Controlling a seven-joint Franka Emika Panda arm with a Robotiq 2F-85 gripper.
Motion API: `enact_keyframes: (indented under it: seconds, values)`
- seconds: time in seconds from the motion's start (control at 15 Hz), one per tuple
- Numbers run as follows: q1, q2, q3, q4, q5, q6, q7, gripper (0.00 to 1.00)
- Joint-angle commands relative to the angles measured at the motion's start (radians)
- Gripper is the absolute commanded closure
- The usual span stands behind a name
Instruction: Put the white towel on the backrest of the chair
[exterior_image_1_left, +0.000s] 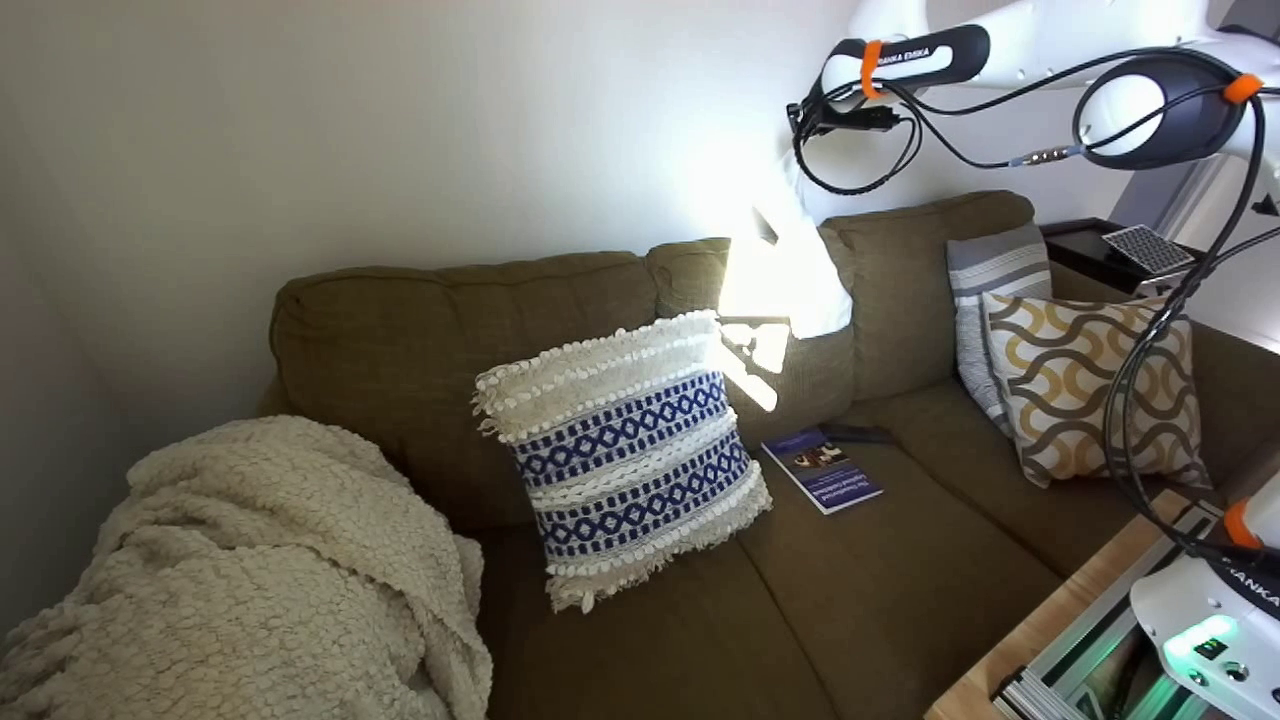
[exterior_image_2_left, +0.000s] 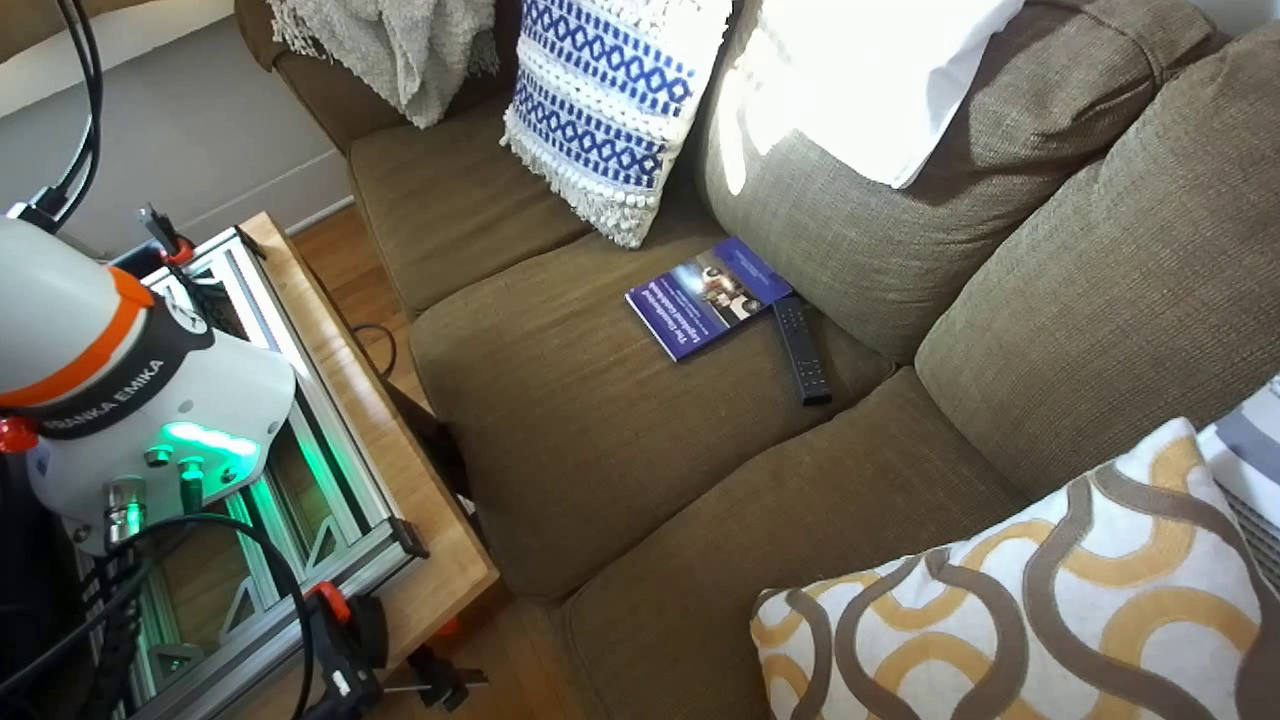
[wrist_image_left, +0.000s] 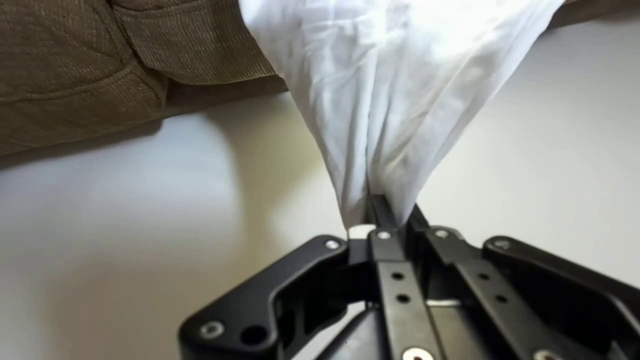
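The white towel is bunched between the two fingers of my gripper in the wrist view, and it fans out from there. In an exterior view the towel hangs down from the gripper over the top and front of the middle backrest of the brown sofa, the chair. Bright sunlight washes out part of the cloth there. In an exterior view the towel's lower corner lies against the front of the backrest cushion of the chair; the gripper is out of that view.
A blue-and-white fringed pillow leans beside the towel. A book and a black remote lie on the seat. A cream blanket covers the sofa's end. A yellow-grey patterned pillow sits opposite. The wall stands behind.
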Motion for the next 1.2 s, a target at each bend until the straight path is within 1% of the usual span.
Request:
enact_keyframes:
  seconds: [0.0, 0.13, 0.2, 0.27, 0.4, 0.53, 0.6, 0.73, 0.8, 0.87, 0.93, 1.0, 1.13]
  values:
    - [-0.021, 0.114, 0.031, 0.131, 0.055, 0.021, -0.017, 0.98]
    - [-0.022, 0.152, 0.039, 0.17, 0.069, 0.014, -0.016, 0.98]
    - [-0.02, 0.168, 0.041, 0.187, 0.073, 0.011, -0.015, 0.94]
    - [-0.016, 0.182, 0.036, 0.202, 0.072, 0.003, -0.005, 0.68]
    - [-0.019, 0.201, 0.044, 0.222, 0.071, 0.003, 0.001, 0.66]
    - [-0.02, 0.213, 0.046, 0.239, 0.075, 0.001, 0.009, 0.53]
    - [-0.021, 0.215, 0.049, 0.244, 0.078, 0.003, 0.011, 0.44]
    - [-0.025, 0.214, 0.055, 0.252, 0.087, -0.004, 0.017, 0.31]
    - [-0.026, 0.211, 0.058, 0.253, 0.092, -0.006, 0.019, 0.22]
    - [-0.029, 0.201, 0.066, 0.246, 0.1, -0.018, 0.016, 0.16]
    - [-0.028, 0.193, 0.067, 0.241, 0.1, -0.029, 0.013, 0.07]
    - [-0.028, 0.179, 0.067, 0.227, 0.098, -0.04, 0.008, 0.01]
    - [-0.038, 0.152, 0.08, 0.2, 0.102, -0.078, -0.019, 0.0]
